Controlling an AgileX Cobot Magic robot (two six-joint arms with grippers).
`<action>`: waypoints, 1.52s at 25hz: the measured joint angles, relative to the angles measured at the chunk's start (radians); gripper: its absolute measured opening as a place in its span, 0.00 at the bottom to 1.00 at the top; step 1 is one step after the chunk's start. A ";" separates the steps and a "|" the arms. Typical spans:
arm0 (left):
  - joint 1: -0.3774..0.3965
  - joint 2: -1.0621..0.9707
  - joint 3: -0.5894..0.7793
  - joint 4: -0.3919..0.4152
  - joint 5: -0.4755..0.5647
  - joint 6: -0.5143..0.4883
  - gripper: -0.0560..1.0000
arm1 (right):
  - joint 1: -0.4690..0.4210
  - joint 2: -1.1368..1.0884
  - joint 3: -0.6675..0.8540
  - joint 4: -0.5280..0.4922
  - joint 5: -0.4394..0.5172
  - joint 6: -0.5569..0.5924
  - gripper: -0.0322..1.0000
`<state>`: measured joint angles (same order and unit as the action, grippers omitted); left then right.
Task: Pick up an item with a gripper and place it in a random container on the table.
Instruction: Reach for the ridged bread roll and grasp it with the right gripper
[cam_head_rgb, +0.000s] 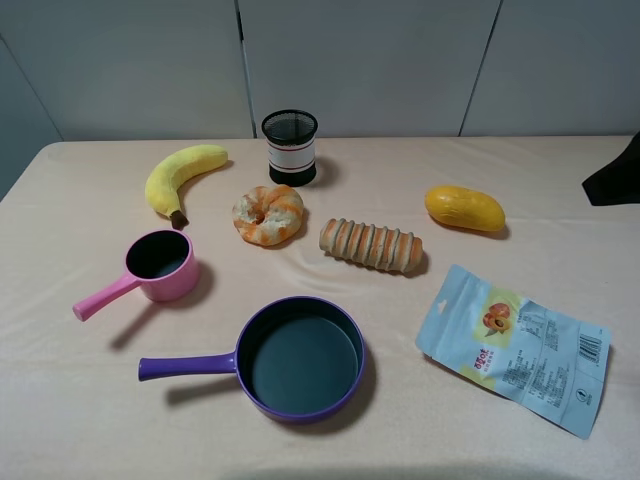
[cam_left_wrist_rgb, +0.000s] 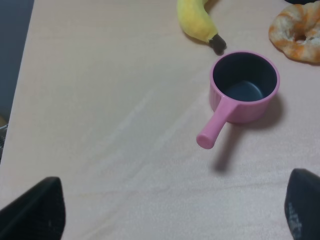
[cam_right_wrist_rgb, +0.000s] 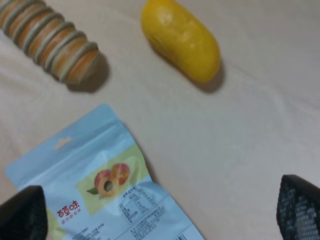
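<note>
I am holding my right pincer (cam_right_wrist_rgb: 160, 215) spread wide and empty above the snack pouch (cam_right_wrist_rgb: 115, 190), because the bread roll (cam_head_rgb: 371, 246) is lying just past it, flat on the table (cam_head_rgb: 90, 420). My left pincer (cam_left_wrist_rgb: 170, 215) is gaping too, gripping nothing, near the pink saucepan (cam_left_wrist_rgb: 245, 87). The purple frying pan (cam_head_rgb: 300, 360) and the saucepan are sitting empty. The black mesh cup (cam_head_rgb: 290, 147) is too dark inside to tell.

Eight objects, one of each kind.
One banana (cam_head_rgb: 185, 172), one donut (cam_head_rgb: 268, 214), one ribbed bread roll (cam_head_rgb: 371, 245), one mango (cam_head_rgb: 464, 208), one snack pouch (cam_head_rgb: 512, 347), one mesh cup (cam_head_rgb: 290, 155), one pink saucepan (cam_head_rgb: 172, 285), one purple frying pan (cam_head_rgb: 186, 366).
</note>
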<state>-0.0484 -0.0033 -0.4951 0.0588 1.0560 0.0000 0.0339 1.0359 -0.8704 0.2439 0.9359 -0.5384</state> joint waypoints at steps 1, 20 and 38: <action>0.000 0.000 0.000 0.000 0.000 0.000 0.89 | 0.000 0.020 0.000 0.011 -0.010 -0.022 0.70; 0.000 0.000 0.000 0.000 0.000 0.000 0.89 | 0.242 0.457 -0.224 -0.024 -0.069 -0.131 0.70; 0.000 0.000 0.000 0.000 0.000 0.000 0.89 | 0.364 0.873 -0.431 -0.064 -0.096 -0.255 0.70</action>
<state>-0.0484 -0.0033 -0.4951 0.0592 1.0560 0.0000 0.3980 1.9087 -1.3016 0.1801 0.8402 -0.7937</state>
